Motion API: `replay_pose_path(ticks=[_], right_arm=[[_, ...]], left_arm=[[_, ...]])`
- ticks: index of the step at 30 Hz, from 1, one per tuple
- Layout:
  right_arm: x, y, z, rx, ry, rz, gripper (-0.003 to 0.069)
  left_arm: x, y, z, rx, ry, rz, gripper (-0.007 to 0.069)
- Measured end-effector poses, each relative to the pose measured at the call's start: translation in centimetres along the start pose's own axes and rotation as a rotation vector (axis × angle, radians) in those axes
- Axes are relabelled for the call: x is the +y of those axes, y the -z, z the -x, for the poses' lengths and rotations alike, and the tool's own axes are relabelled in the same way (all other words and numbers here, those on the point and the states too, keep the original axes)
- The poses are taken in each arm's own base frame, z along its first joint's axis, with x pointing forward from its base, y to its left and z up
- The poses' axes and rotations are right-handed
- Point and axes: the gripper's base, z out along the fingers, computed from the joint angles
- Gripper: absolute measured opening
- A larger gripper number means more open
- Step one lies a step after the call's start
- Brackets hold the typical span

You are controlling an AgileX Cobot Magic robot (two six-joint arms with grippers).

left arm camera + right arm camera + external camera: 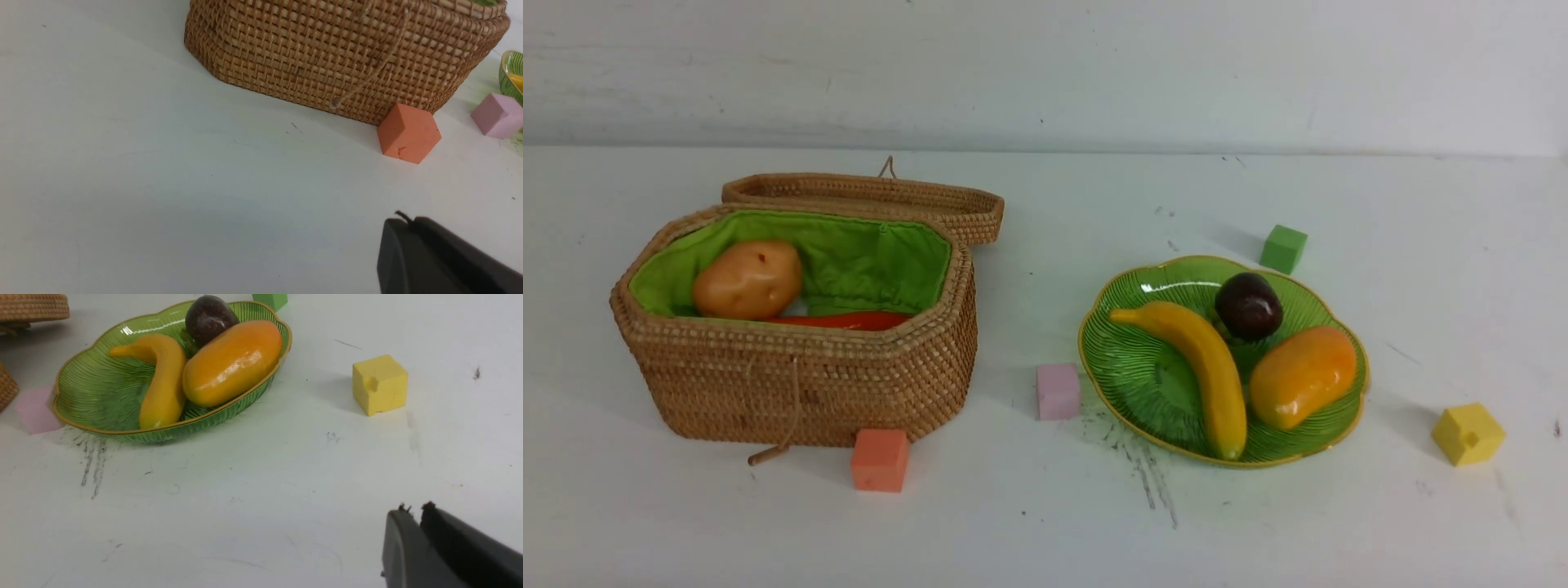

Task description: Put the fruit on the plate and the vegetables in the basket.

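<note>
Nearest in the wrist views, the left gripper (pixel 402 220) hangs over bare tabletop (pixel 1045 531) with its dark matte jaws pressed together, grasping nothing. The right gripper (pixel 414 508) shows a thin slit between its jaws, empty above the scuffed white surface; only the tips of each are in frame.

An orange foam cube (pixel 880 460) sits touching the front wall of the basket (pixel 800 384), a tan woven wicker box with angled corners and bright green cloth lining. A pink cube (pixel 1058 391) lies between basket and plate (pixel 1127 367), and a yellow cube (pixel 1467 434) lies to the right of the plate.

The plate is ribbed green glass with a wavy gold rim. On it lie the curved yellow banana (pixel 1205 367), the glossy orange-yellow mango (pixel 1301 376) and, behind them, the round dark purple mangosteen (pixel 1248 306).

Inside the basket rests the rounded tan potato (pixel 747 279); the red-orange carrot (pixel 849 320) is mostly hidden by the rim. The wicker lid (pixel 866 200) lies behind, and a green cube (pixel 1283 248) sits farthest.
</note>
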Motion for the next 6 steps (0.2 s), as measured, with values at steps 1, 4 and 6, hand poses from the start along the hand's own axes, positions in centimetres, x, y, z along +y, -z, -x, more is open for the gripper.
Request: replay_pose_path(ticks=[1,4,6], right_arm=[[0.00,0.00,0.00,0.000,0.000,0.000,0.0069],[0.00,0.00,0.00,0.000,0.000,0.000,0.0073],[0.00,0.00,0.00,0.000,0.000,0.000,0.0076]], left_arm=[[0.00,0.00,0.00,0.000,0.000,0.000,-0.0013],[0.00,0.00,0.00,0.000,0.000,0.000,-0.0013],[0.00,0.00,0.00,0.000,0.000,0.000,-0.0013]])
